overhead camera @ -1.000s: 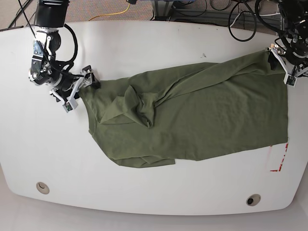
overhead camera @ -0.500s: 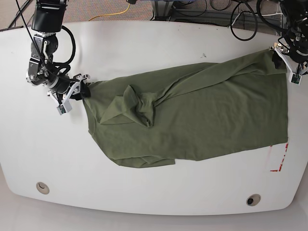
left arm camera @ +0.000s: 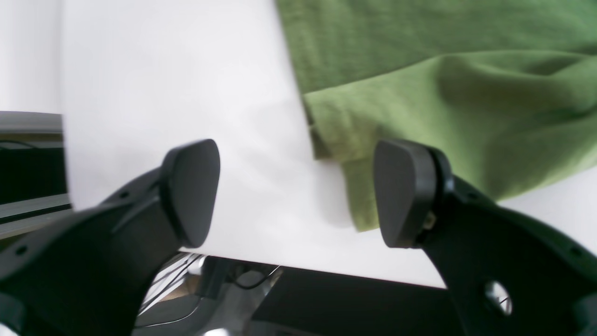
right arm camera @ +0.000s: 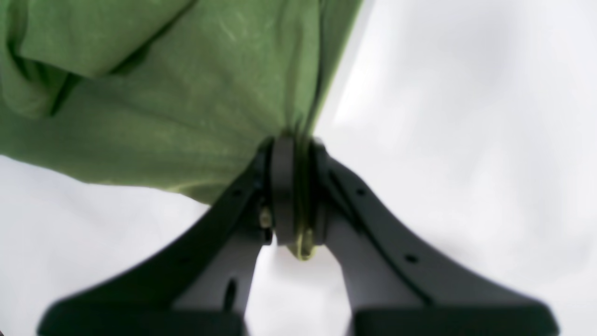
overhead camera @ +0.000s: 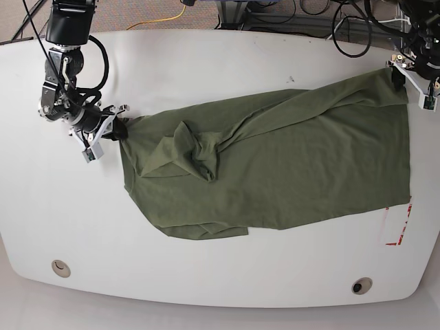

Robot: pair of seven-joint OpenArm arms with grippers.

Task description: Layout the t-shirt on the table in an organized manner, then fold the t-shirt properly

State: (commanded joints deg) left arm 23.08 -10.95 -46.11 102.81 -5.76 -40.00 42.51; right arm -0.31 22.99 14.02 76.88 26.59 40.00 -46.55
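The olive-green t-shirt lies spread across the table, with a bunched fold left of its middle. At its left end my right gripper is shut on the fabric's edge. The right wrist view shows the cloth pinched tight between the fingers of that gripper. My left gripper sits at the shirt's far right corner. It stands open in the left wrist view, where the shirt's corner lies flat on the table beside the right-hand finger.
A red tape corner shows at the shirt's front right. Two round grommets sit near the front edge. Cables hang behind the table's back edge, which lies just under my left gripper.
My right gripper has pulled the shirt's left edge slightly leftward, drawing the cloth out. My left gripper has drifted up toward the back right edge, and the corner stays on the table.
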